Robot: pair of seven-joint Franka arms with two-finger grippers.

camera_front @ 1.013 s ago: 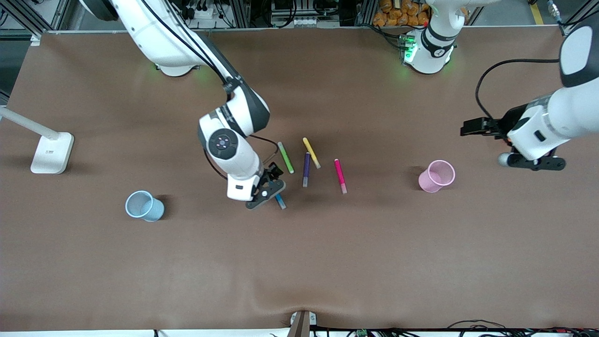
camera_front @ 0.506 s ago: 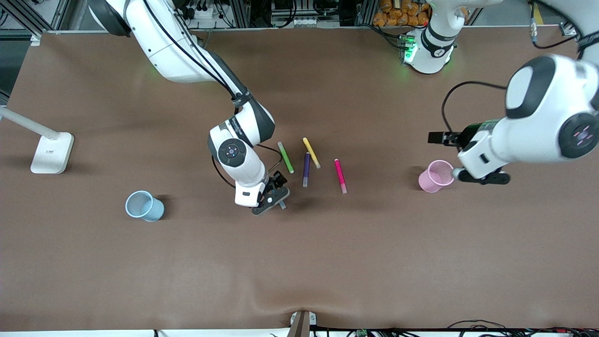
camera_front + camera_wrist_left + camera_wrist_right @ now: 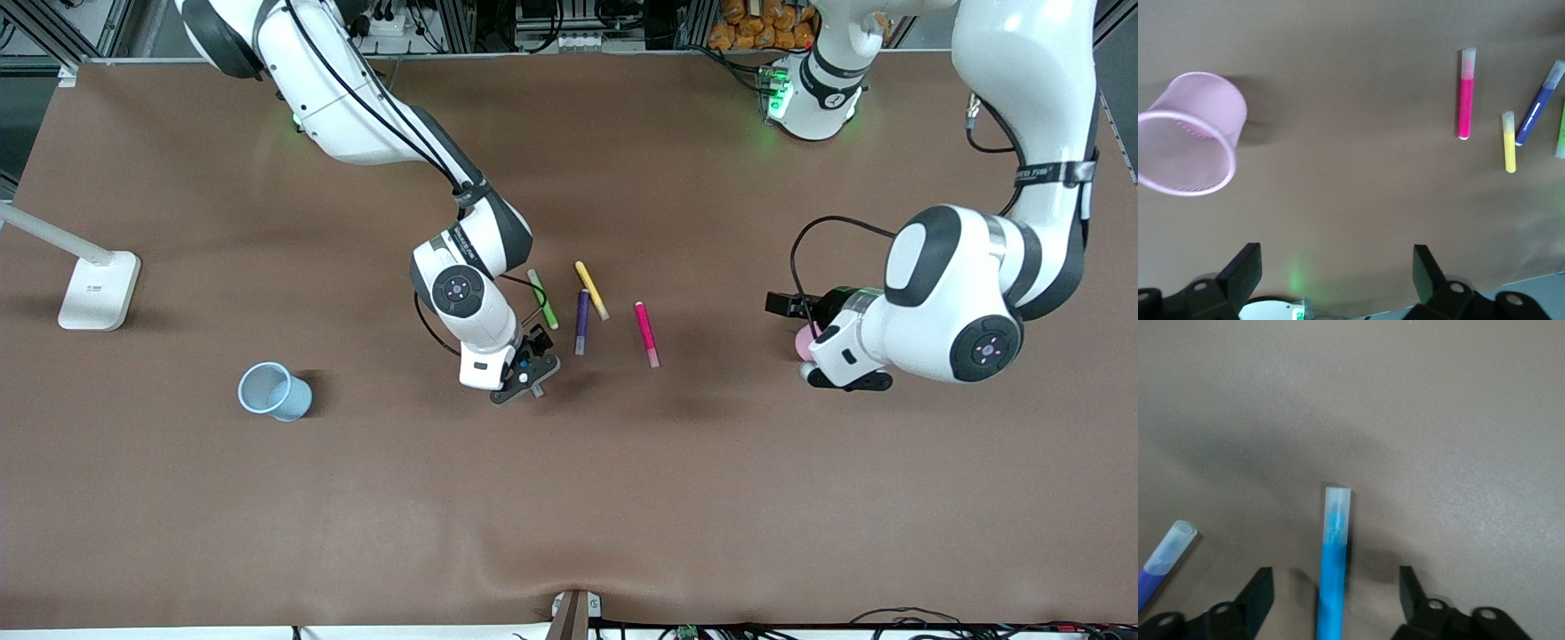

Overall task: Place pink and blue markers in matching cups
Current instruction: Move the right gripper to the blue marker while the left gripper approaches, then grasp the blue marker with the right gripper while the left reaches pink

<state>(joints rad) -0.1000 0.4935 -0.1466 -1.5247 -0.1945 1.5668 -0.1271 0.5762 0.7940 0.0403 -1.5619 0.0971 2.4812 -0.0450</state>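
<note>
Right wrist view: blue marker [image 3: 1333, 580] straddled between parted fingers of right gripper [image 3: 1335, 597], ungrasped, for pickup; left gripper [image 3: 1338, 270] spread, empty, near pink cup [image 3: 1188, 133].

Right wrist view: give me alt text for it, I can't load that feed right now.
The blue marker lies on the brown table between the spread fingers of the right gripper, pale cap pointing away from the camera. Neither finger touches it yet. The capped end of the purple marker shows at the picture's edge.
</note>
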